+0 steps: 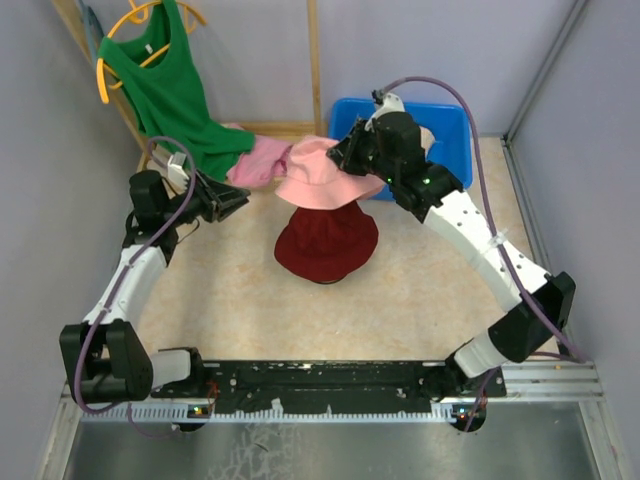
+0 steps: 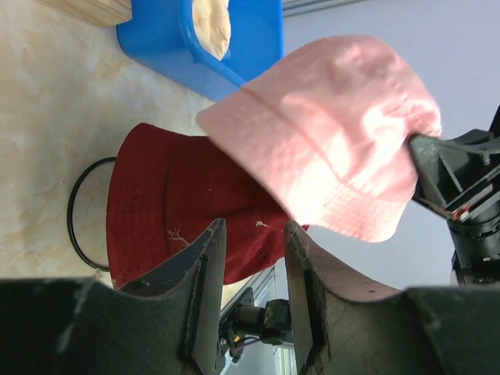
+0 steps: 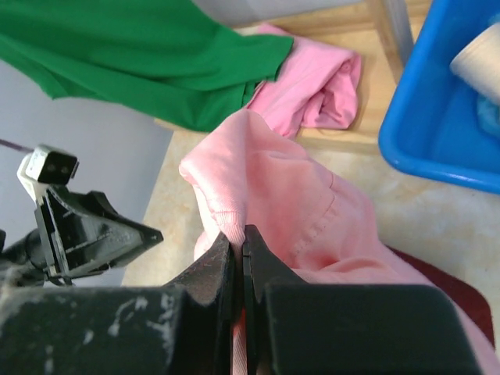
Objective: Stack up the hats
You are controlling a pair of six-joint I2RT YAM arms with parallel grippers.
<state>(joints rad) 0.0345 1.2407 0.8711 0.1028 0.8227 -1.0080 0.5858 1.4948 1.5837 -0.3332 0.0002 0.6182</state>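
Beige tabletop [image 1: 420,290] bears dark red hat [image 1: 327,245]; right claw [image 3: 239,238] pinches pink hat [image 1: 320,172].

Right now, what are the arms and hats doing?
Right gripper shut on pink hat, over dark red hat. Left gripper open, empty. Nothing seen blocking.

Bright, even light; soft shadows.

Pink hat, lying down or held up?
Held up: the right gripper pinches the pink hat by its crown, over the dark red hat.
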